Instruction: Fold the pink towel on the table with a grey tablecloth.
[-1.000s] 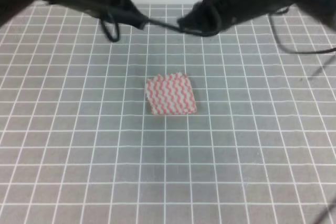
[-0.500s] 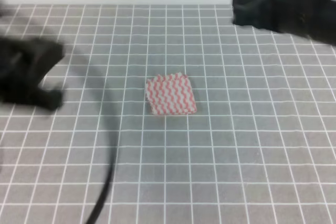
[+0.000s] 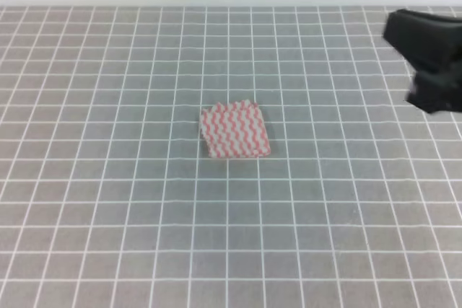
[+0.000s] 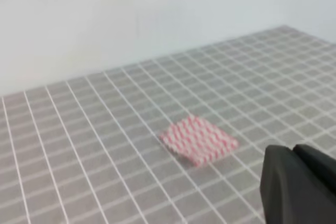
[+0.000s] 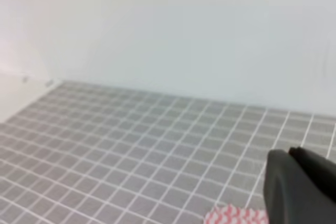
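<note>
One pink towel (image 3: 234,131) lies folded on the gridded table with a grey tablecloth (image 3: 108,214).

The exterior high view looks steeply down from above the near side of the table (image 3: 108,214), its far edge running along the top of the frame under a pale wall. The towel (image 3: 234,130) lies just above centre there. The left wrist view sits lower and closer, looking slantwise across the grid toward the wall, with the towel (image 4: 198,139) right of centre and the left gripper (image 4: 299,184) at lower right. The right wrist view looks almost level at the wall; the towel (image 5: 233,215) barely shows at the bottom edge beside the right gripper (image 5: 302,187).
</note>
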{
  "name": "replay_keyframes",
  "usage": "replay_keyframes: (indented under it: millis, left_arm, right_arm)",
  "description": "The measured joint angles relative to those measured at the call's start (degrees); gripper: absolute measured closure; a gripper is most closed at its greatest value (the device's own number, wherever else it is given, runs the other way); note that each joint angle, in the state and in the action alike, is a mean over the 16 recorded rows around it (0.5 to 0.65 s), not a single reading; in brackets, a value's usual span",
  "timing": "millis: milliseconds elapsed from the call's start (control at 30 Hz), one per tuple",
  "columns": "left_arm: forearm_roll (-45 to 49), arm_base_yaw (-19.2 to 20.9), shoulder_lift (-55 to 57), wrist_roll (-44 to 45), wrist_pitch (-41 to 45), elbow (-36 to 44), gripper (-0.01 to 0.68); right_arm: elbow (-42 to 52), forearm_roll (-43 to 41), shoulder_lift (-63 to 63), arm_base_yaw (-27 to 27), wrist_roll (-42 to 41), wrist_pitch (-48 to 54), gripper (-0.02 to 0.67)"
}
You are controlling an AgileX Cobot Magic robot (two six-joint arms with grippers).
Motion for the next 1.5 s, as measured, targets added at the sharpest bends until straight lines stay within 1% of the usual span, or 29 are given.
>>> replay_keyframes:
  millis: [233, 400, 800, 933, 1067, 1200, 1333, 1500]
  left_arm:
    - [-0.35, 0.00, -2.55, -0.05, 5.22, 1.53, 0.675]
    - [-0.54, -0.01, -2.64, -0.02, 8.68, 1.61, 0.675]
    - [-0.35, -0.01, -2.71, 0.23, 11.37, 1.61, 0.675]
    - [-0.24, -0.01, -2.71, 0.28, 11.52, 1.61, 0.675]
    - [-0.10, 0.00, -2.58, 0.29, 11.59, 1.61, 0.675]
    - [0.00, 0.00, -2.58, 0.30, 11.59, 1.61, 0.675]
    - [0.15, 0.00, -2.58, 0.30, 11.61, 1.61, 0.675]
    - [0.35, 0.00, -2.50, 0.31, 11.59, 1.62, 0.675]
  right_arm:
    - [2.20, 0.03, -5.42, 0.42, -0.03, 0.54, 0.665]
    - [2.53, 0.01, -6.81, 0.40, -0.03, 2.36, 0.665]
    - [2.75, -0.15, -4.43, 0.29, -0.04, 7.26, 0.665]
    - [3.54, -2.02, -2.83, -0.51, -0.03, 6.68, 0.665]
    - [5.24, -4.36, -1.90, -2.14, -0.04, 4.96, 0.665]
    - [8.90, -6.97, -3.70, -3.90, -0.04, 1.41, 0.665]
    - [14.33, -9.86, -8.31, -6.52, -0.68, -3.32, 0.665]
    - [22.29, -11.10, -17.98, -11.78, -3.19, -6.13, 0.665]
